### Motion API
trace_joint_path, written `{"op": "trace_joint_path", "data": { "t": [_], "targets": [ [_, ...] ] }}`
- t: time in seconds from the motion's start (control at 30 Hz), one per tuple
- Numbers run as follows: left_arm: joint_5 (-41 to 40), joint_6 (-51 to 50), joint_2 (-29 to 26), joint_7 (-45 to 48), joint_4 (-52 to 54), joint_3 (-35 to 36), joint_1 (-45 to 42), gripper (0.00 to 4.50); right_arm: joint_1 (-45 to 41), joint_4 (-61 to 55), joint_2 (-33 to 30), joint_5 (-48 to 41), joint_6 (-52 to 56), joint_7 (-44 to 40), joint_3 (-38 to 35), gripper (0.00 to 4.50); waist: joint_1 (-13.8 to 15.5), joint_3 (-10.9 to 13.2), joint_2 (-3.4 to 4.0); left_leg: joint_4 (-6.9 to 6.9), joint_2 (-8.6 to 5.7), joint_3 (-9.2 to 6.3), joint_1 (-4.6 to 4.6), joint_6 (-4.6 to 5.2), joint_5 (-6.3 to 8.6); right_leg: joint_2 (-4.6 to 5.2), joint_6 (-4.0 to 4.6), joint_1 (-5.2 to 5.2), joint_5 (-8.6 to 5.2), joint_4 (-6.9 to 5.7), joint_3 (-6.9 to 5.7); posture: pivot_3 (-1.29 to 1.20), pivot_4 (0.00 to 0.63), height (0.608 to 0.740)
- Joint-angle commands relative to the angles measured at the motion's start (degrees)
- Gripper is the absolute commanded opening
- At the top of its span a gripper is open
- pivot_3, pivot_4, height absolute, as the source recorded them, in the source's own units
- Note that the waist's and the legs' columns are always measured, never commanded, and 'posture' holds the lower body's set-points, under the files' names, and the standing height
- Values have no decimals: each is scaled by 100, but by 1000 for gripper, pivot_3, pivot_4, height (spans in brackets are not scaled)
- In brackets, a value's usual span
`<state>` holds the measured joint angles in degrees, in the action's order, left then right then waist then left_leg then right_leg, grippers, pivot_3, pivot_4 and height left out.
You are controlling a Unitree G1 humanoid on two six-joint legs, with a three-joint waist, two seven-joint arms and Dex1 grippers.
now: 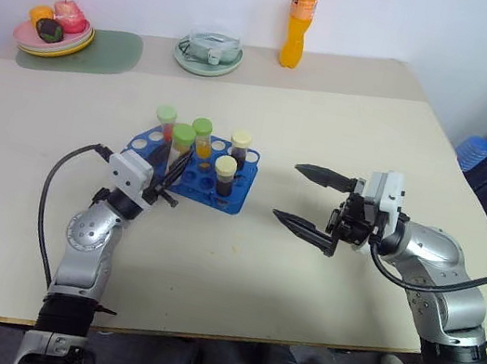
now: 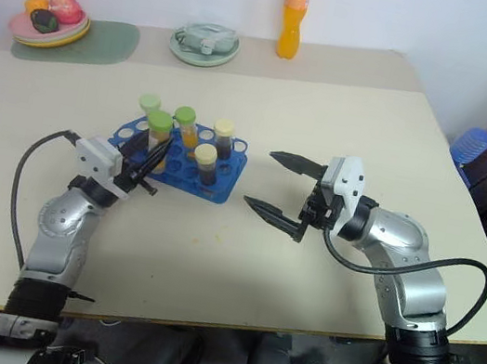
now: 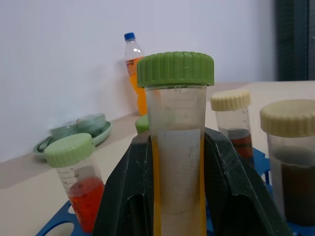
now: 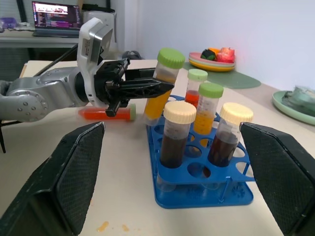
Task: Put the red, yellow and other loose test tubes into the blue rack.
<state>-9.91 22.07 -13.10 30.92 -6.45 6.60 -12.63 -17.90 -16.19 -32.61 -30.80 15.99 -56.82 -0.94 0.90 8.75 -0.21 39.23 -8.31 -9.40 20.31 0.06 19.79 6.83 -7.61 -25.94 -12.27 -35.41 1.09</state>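
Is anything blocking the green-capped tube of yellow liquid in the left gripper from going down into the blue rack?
Nothing visible. The left gripper holds the green-capped yellow tube tilted at the blue plastic rack's edge, beside the seated tubes, with open holes nearby.

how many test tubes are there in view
6. Four stand in the blue rack: red, yellow and two dark brown. One yellow tube is tilted in the left gripper over the rack. One red tube lies on the table under the left arm.
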Motion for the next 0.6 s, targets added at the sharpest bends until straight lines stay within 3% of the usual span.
{"op": "trace_joint_path", "data": {
  "t": [0.03, 0.6],
  "targets": [
    [76, 208, 23, -43, -281, -121, -108, 743, -5, -333, -67, -146, 5, 40, -175, 4500, -1, 0, 0, 0, 0, 0, 0, 0, 0, 0, 0, 0, 0, 0, 0, 0, 150, 740],
    [-422, 459, 70, 569, -897, -401, -376, 743, 42, -432, -91, -150, 27, 144, -197, 4500, -5, -3, 2, 0, 0, -1, -2, 0, 0, 0, 0, 3, 0, 1, -1, 0, 150, 740]
  ]
}}
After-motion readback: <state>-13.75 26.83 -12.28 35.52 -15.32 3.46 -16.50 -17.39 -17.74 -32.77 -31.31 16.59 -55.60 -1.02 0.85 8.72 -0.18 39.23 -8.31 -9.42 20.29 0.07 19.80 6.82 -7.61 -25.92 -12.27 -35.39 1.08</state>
